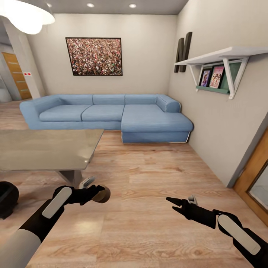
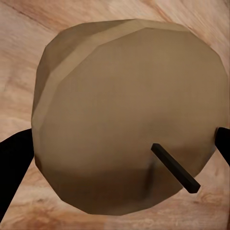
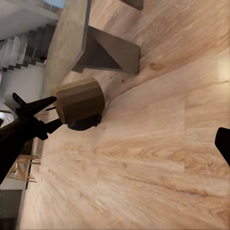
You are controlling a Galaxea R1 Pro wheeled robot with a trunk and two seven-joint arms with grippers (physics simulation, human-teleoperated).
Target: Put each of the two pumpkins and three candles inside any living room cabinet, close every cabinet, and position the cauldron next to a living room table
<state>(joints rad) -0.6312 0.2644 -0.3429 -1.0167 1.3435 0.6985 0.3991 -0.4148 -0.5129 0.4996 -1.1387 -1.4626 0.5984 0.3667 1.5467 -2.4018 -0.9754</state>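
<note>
My left gripper (image 1: 99,192) is shut on a candle (image 1: 103,194), a stubby tan-grey cylinder, and holds it low over the wood floor beside the table's base. In the left wrist view the candle (image 2: 129,115) shows its flat top and dark wick between the two dark fingers (image 2: 12,163). In the right wrist view the candle (image 3: 79,99) hangs near the table leg. My right gripper (image 1: 172,203) is open and empty over bare floor. The black cauldron (image 1: 7,199) sits on the floor at the far left, next to the table (image 1: 44,149). The pumpkins and the cabinet are out of view.
A blue corner sofa (image 1: 111,115) lines the far wall under a framed picture (image 1: 94,56). A white wall shelf (image 1: 219,59) hangs on the right above a wooden door (image 1: 257,182). Open wood floor (image 1: 156,167) lies between table, sofa and right wall.
</note>
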